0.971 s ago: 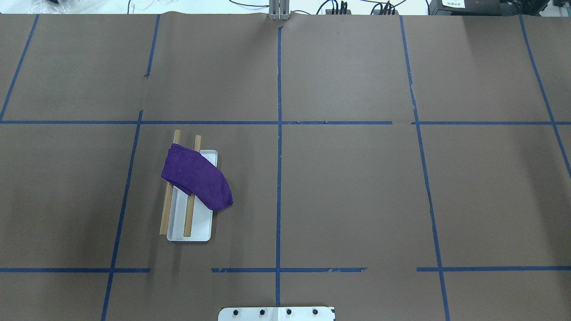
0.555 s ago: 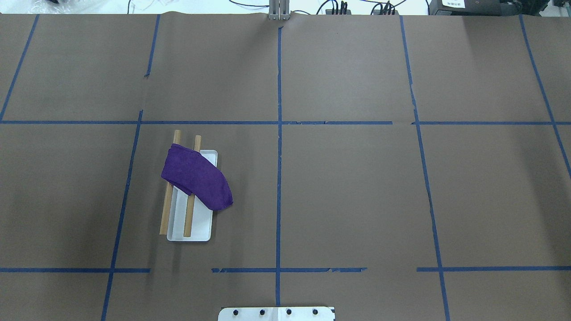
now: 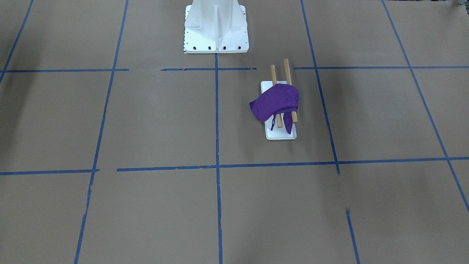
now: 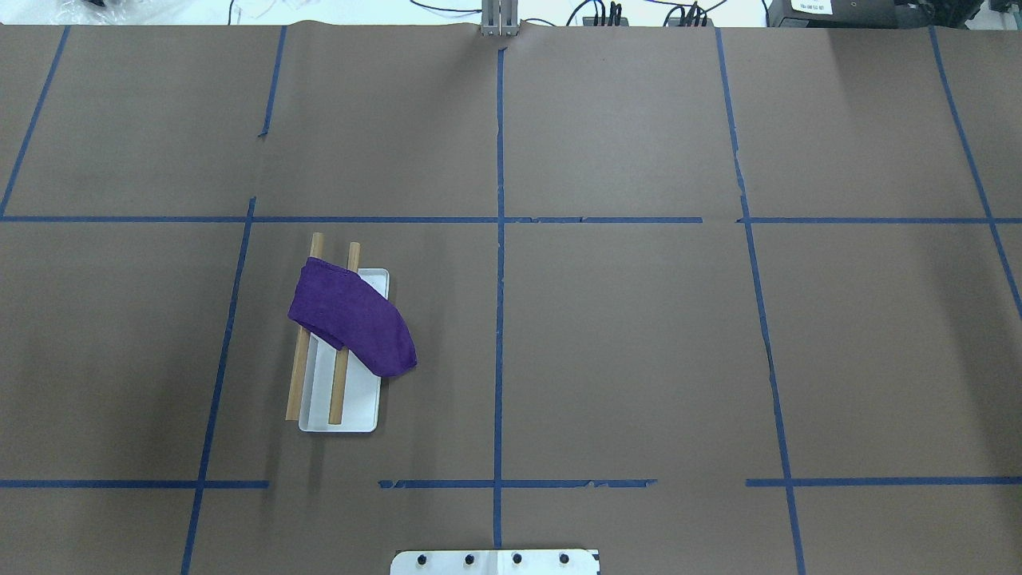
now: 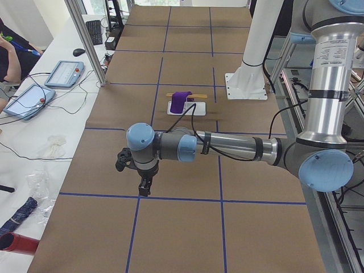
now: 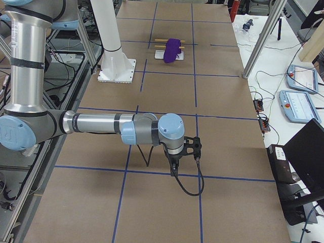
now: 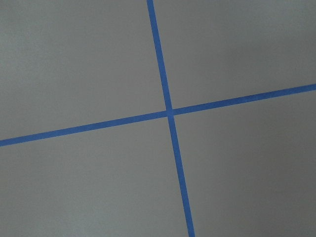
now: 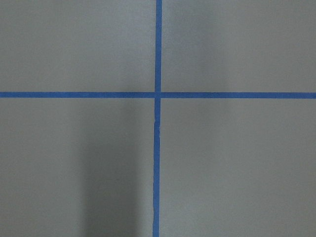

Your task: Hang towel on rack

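The purple towel (image 4: 351, 319) is draped across both wooden dowels of the rack (image 4: 355, 411), with one end hanging over the side of the white base. In the front-facing view the towel (image 3: 276, 102) covers the dowels' middle, and a thin purple loop dangles over the rack's base (image 3: 280, 135). My left gripper (image 5: 145, 185) shows only in the exterior left view, pointing down above bare table far from the rack; I cannot tell whether it is open. My right gripper (image 6: 173, 169) shows only in the exterior right view, likewise far from the rack, state unclear.
The white bolted pedestal (image 3: 216, 25) stands at the table's robot side, beside the rack. Brown paper with blue tape lines (image 4: 499, 319) covers the table. Both wrist views show only tape crossings (image 7: 169, 112). Tablets (image 5: 60, 73) lie on a side bench.
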